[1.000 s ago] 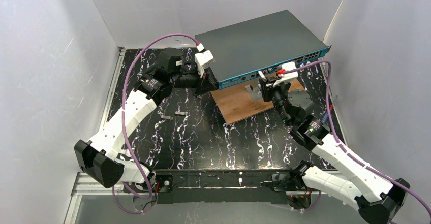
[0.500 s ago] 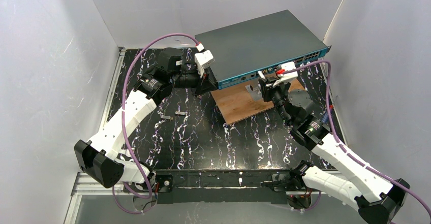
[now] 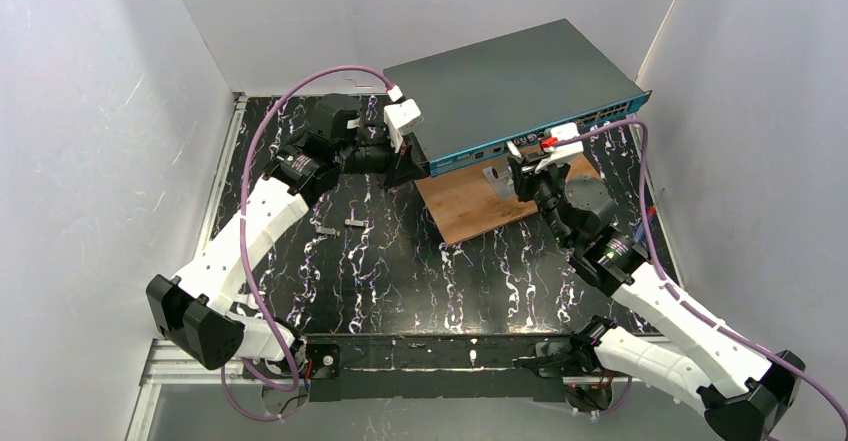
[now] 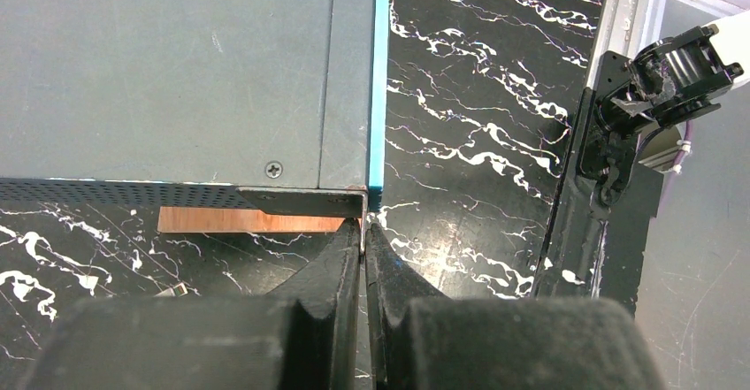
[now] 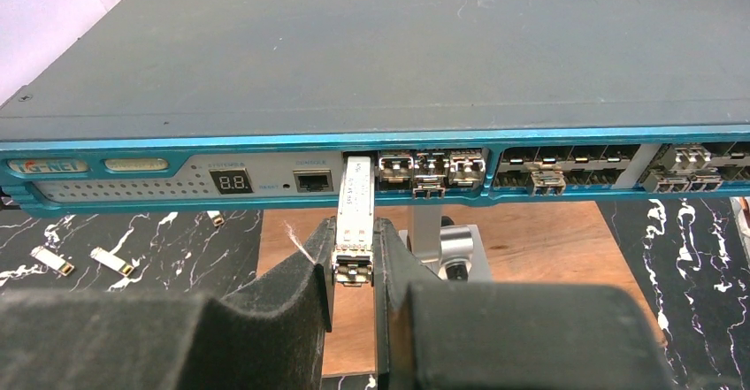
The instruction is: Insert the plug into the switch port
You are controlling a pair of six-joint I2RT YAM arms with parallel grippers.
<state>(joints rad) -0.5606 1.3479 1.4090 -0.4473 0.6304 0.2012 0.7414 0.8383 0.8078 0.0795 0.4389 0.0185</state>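
1. Barely any movement since a second back: just a tiny shuffle of the right arm in front of the switch (image 3: 510,81), both grippers parked at the same spots.
2. Right gripper (image 5: 354,250) clamped on the plug (image 5: 355,217), pinching its rear half from both sides, just in front of the switch's teal front strip (image 5: 265,141).
3. Plug nose right up at that strip, between the little network jack (image 5: 311,179) and the first cluster of sockets (image 5: 431,167). Can't tell whether already inside a port or only touching the face.
4. Left gripper (image 4: 363,241) closed, fingertips pinching the thin metal edge at the switch's left front corner. Probably bracing it.
5. Stuff to worry about, imo:
   - Plug leaning slightly rather than square to the switch, so could catch on a socket lip and jam.
   - Held only at the back end, so could pivot or slip in the grip under a hard push.
   - Switch perched on a wooden board (image 5: 548,248), so could skate backwards off a weak brace.
6. Looks-wise: slim silver metal stick with a pale label on top and a brassy latch end facing away from the switch. Rigid, small, likely slippery.
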